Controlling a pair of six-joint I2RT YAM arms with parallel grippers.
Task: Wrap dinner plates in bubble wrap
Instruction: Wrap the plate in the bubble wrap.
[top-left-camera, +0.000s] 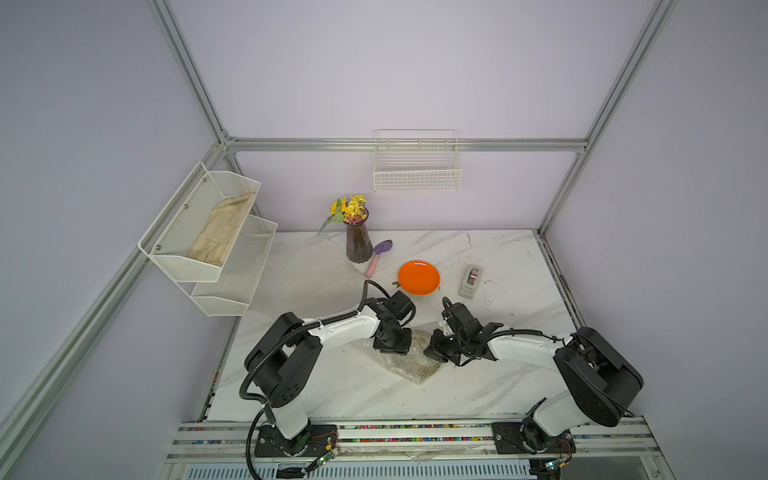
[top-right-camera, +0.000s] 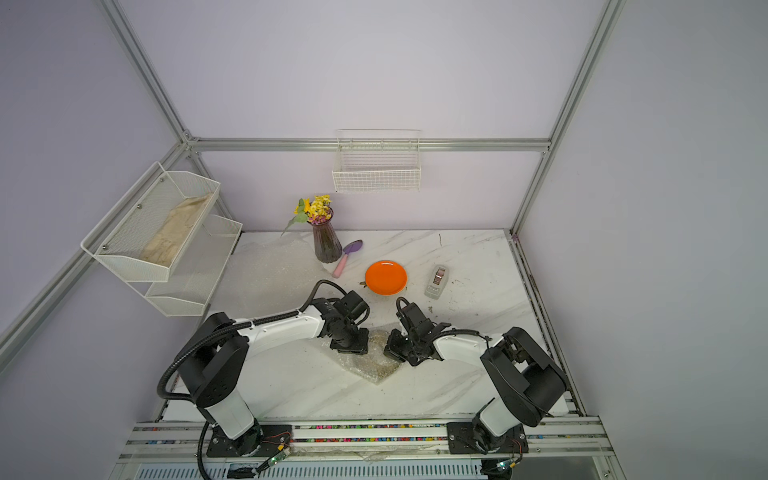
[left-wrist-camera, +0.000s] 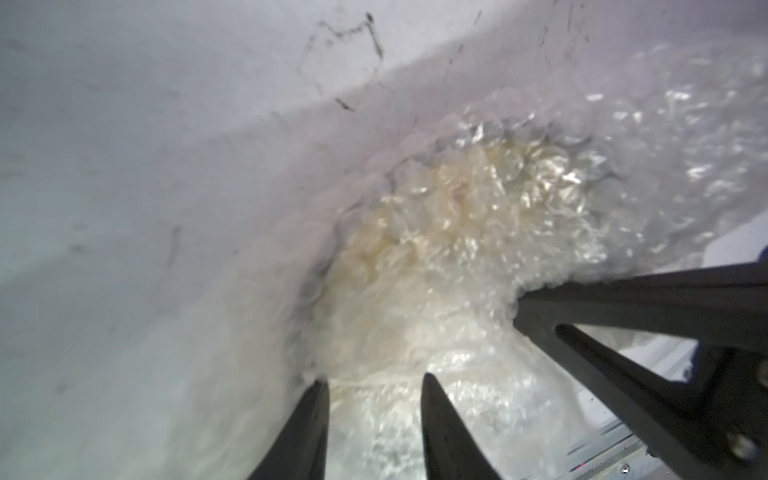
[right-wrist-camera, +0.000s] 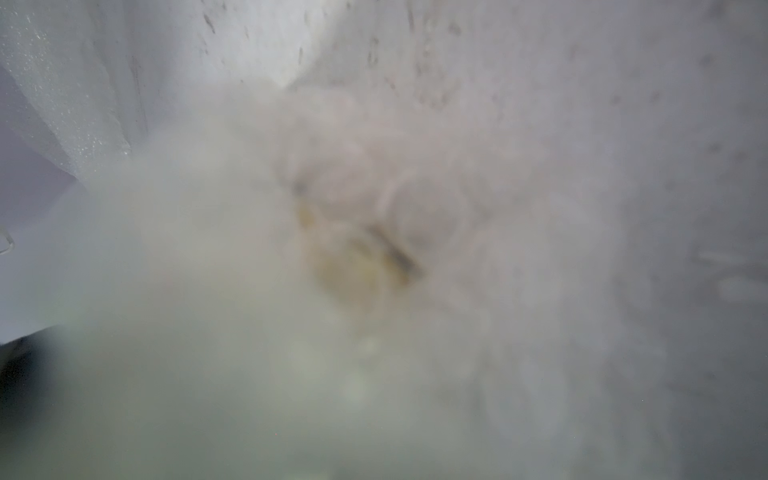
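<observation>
Aluminium rail (top-left-camera: 415, 432): nearest to me, well short of the orange plate (top-left-camera: 419, 277).
Marble table (top-left-camera: 332, 386): white with grey veins, scuffed and speckled dark; the orange plate lies on it.
Wrapped bundle (top-left-camera: 417, 368): bubble wrap (left-wrist-camera: 478, 374) folded over a yellowish plate (left-wrist-camera: 436, 232), flat on the marble, on my side of the orange plate.
Left gripper (left-wrist-camera: 374, 380): over the bundle, fingers (left-wrist-camera: 311, 424) partly apart, wrap lying between them, not visibly clamped.
Right gripper (top-left-camera: 433, 350): closed tight, tip against the bundle; whether it pinches wrap I cannot tell.
Tape dispenser (top-left-camera: 469, 281): grey, just beside the orange plate, toward my right arm.
Trowel (top-left-camera: 378, 257): purple blade, pink handle, just beyond the orange plate, toward my left arm.
Vase (top-left-camera: 358, 245): dark glass, yellow flowers, farther back than the orange plate.
Loose sheet (top-left-camera: 307, 270): more bubble wrap, spread flat, left-arm side of the orange plate.
Mesh shelf (top-left-camera: 199, 266): white, two tiers, on the side wall, well apart from the orange plate; beige cloth (top-left-camera: 220, 237) in the upper tier.
Wire basket (top-left-camera: 417, 183): white, on the back wall, high behind the orange plate.
Walls (top-left-camera: 374, 62): pale lilac, framed in aluminium bars.
</observation>
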